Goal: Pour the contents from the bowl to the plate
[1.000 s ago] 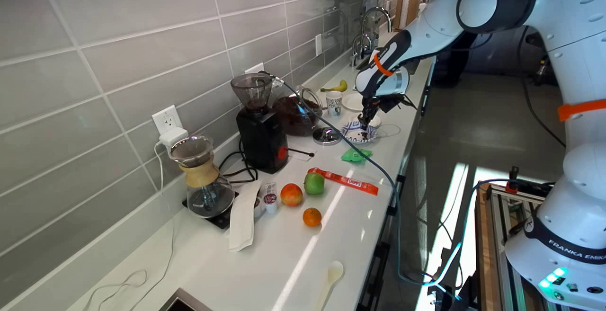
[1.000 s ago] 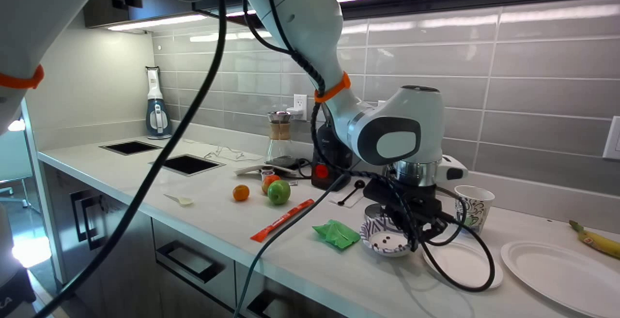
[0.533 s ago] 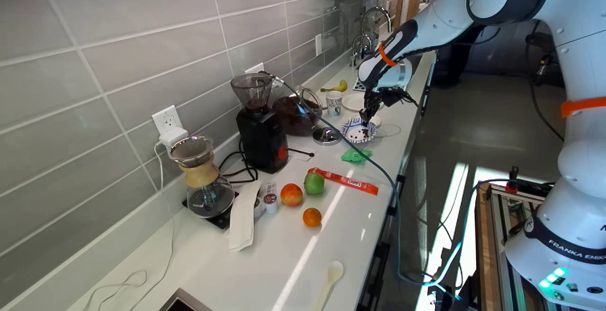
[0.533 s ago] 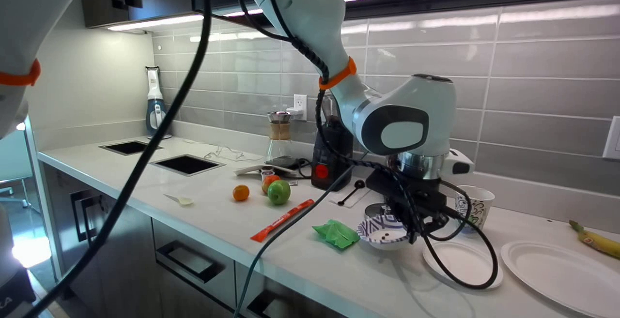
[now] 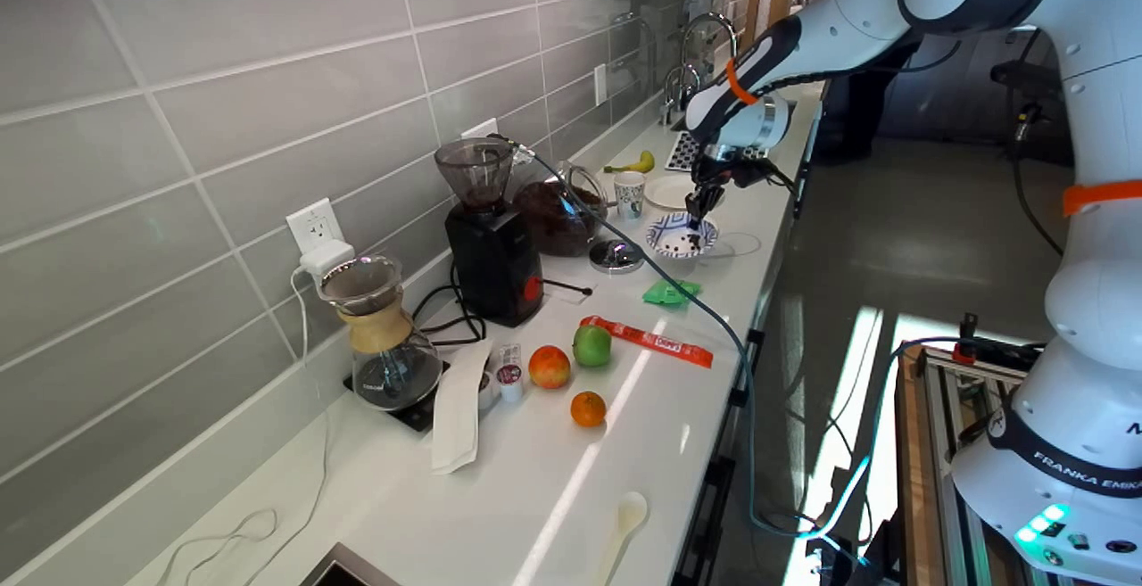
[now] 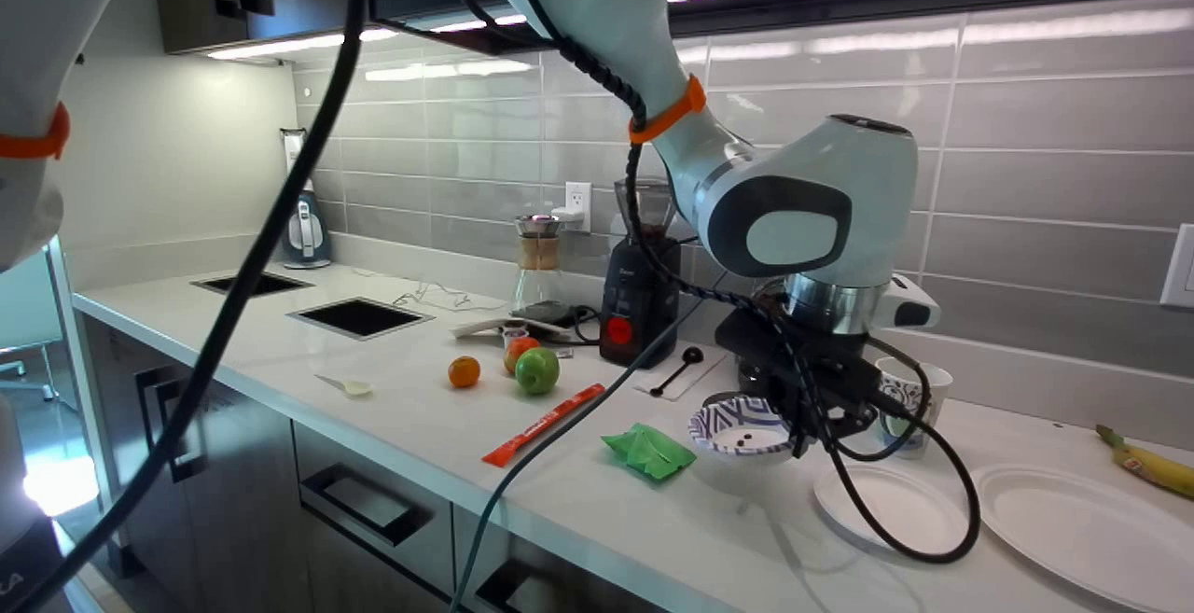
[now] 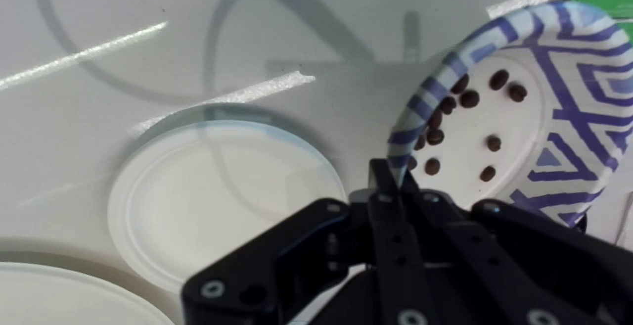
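Several dk beans (image 7: 469,99) in bowl (image 7: 524,127), tool (image 7: 394,174) tight on its rim, nr sm plate (image 7: 222,201)

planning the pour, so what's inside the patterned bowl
In the patterned bowl lie loose dark brown beans, mostly toward the rim the gripper holds. That rim and the gripper hide part of the inside; more beans there can't be ruled out.

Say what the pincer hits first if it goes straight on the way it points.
Likely the countertop: the pincer points down at the stretch between the bowl and the smaller plate. Depth is unclear, and the bowl, gripped by its rim, may touch before the pincer.
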`<state>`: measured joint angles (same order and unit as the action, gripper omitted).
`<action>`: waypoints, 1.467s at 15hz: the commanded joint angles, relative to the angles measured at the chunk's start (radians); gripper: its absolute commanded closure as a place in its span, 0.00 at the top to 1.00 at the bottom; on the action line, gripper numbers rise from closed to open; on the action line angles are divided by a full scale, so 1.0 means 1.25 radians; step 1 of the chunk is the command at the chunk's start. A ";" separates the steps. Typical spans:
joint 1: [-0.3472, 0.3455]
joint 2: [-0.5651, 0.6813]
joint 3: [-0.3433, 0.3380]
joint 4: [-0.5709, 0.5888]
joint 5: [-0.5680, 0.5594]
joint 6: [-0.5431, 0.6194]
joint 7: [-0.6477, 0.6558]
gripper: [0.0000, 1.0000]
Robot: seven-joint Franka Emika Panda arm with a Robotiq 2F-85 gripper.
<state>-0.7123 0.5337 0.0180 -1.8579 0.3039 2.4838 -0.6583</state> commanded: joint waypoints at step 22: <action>0.028 -0.071 -0.073 -0.107 0.036 0.413 -0.075 0.01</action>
<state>-0.6991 0.4250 -0.0418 -1.9863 0.3634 2.9403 -0.7823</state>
